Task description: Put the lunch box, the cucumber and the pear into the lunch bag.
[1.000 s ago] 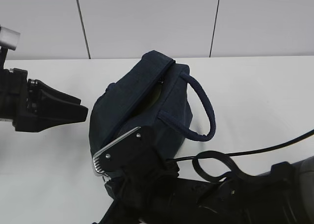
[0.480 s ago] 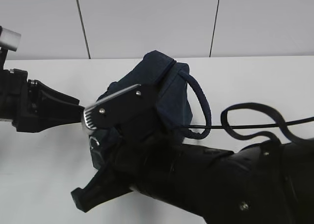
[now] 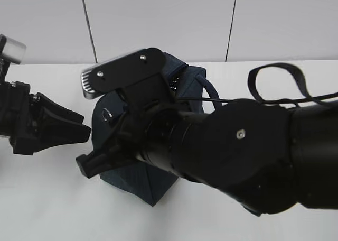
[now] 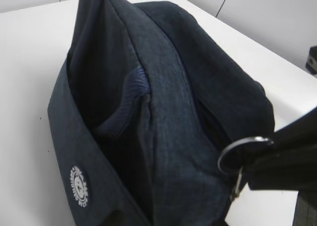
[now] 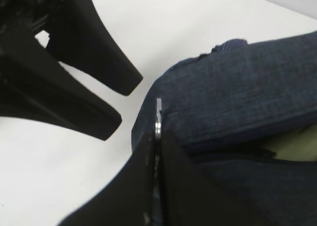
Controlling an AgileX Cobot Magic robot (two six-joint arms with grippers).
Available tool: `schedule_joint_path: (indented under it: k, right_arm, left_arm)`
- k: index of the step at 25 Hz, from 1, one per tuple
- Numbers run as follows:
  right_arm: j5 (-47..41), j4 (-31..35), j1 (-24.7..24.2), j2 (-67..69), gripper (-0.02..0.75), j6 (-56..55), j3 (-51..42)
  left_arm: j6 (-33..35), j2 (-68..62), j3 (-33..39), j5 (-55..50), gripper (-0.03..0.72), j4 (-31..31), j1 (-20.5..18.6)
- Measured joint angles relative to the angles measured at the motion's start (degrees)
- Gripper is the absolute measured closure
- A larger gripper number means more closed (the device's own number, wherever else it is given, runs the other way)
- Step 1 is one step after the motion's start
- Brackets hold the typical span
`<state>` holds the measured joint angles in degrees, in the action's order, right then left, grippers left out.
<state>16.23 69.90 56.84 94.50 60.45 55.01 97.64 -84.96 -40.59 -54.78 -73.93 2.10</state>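
The dark navy lunch bag (image 3: 149, 184) stands mid-table, mostly hidden behind my right arm; it fills the left wrist view (image 4: 163, 102). My right gripper (image 5: 158, 135) is shut on the bag's metal ring pull (image 4: 241, 151), and its fingers (image 3: 87, 164) show at the bag's lower left. My left gripper (image 3: 84, 129) hangs open and empty just left of the bag, its two fingers (image 5: 111, 124) apart. A pale green strip, the lunch box lid (image 5: 297, 147), shows inside the bag's opening. The cucumber and the pear are out of view.
The white table (image 3: 42, 204) runs back to a white panelled wall (image 3: 158, 19). A black cable loop (image 3: 280, 82) arches over my right arm. One padded handle (image 3: 207, 90) of the bag sticks out behind the arm.
My right arm has risen from the bottom of the view and swung left across the bag. The bag has been tugged more upright. The left gripper dipped slightly.
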Motion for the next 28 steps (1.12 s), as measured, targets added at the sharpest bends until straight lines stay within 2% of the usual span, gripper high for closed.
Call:
schedule_joint_path:
  k: [9,16,19,22,23,25,26,28]
  right_arm:
    - [-0.7,1.1,0.0,-1.1,0.738,1.4,1.9]
    - [-1.6,2.8,-0.1,-1.2,0.738,2.6,1.9]
    - [-1.7,3.0,-0.1,-1.2,0.738,2.8,1.9]
    - [-1.7,3.0,-0.1,-1.2,0.738,2.8,1.9]
    - [-1.7,3.1,-0.1,-1.2,0.738,2.8,1.9]
    - [-1.7,3.3,-0.1,-1.2,0.738,2.9,1.9]
    - [-1.7,3.6,-0.1,-1.2,0.738,2.9,1.9]
    - [-1.5,4.4,-0.1,-1.2,0.738,3.3,2.0]
  left_arm:
    - [3.1,-1.7,0.0,0.1,0.366,0.3,0.0]
    - [9.5,-4.0,0.0,0.3,0.367,-4.8,0.0]
    - [10.8,-4.2,-0.1,1.2,0.367,-5.8,1.3]
    - [11.4,-6.3,-0.1,1.8,0.371,-6.1,4.3]
    - [11.5,-7.0,-0.1,2.4,0.399,-6.2,5.4]
    - [11.5,-8.1,-0.1,3.5,0.551,-6.5,6.8]
    - [11.5,-8.3,-0.1,3.8,0.598,-6.7,7.1]
    - [11.5,-8.4,-0.1,4.1,0.652,-7.3,7.3]
